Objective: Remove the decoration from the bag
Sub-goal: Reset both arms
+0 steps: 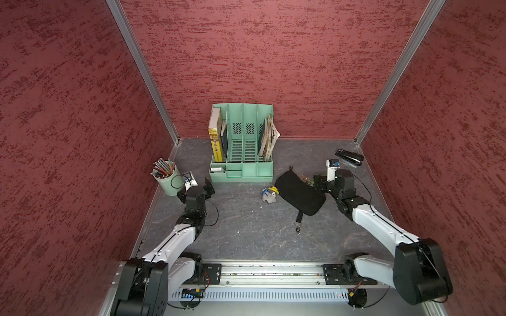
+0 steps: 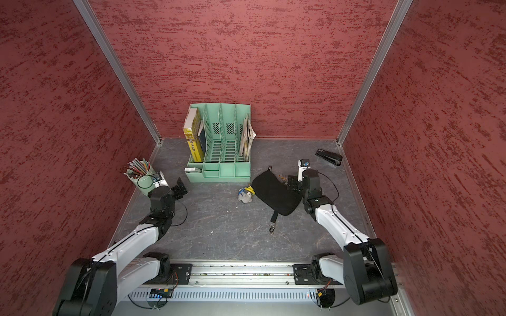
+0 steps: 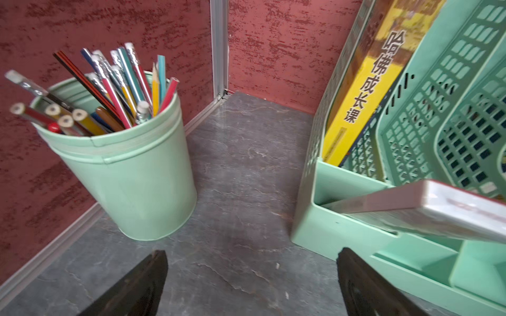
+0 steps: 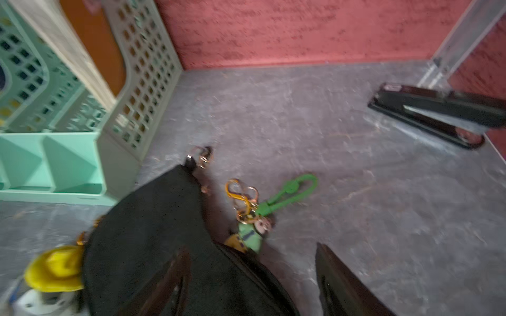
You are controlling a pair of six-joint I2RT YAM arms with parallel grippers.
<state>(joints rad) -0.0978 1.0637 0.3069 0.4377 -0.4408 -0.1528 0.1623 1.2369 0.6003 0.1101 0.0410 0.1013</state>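
The bag [image 1: 299, 193] [image 2: 275, 193] is a flat black pouch lying right of centre, its strap and clasp [image 1: 298, 221] pointing toward the front. A small plush decoration with a yellow hat [image 1: 269, 194] [image 4: 54, 268] rests against its left edge. A green figure charm [image 4: 250, 235] with an orange clasp and a green loop [image 4: 295, 191] lies by the opposite edge; whether it is attached cannot be told. My right gripper [image 1: 317, 183] [image 4: 252, 249] is open astride that edge, one finger [image 4: 175, 273] over the pouch. My left gripper [image 1: 208, 186] [image 3: 252, 253] hangs open and empty, far left.
A mint file organizer [image 1: 241, 153] with books stands at the back centre. A mint cup of pencils [image 1: 167, 180] sits by the left wall, close to my left gripper. A black stapler [image 1: 350, 158] lies in the back right corner. Red walls enclose three sides.
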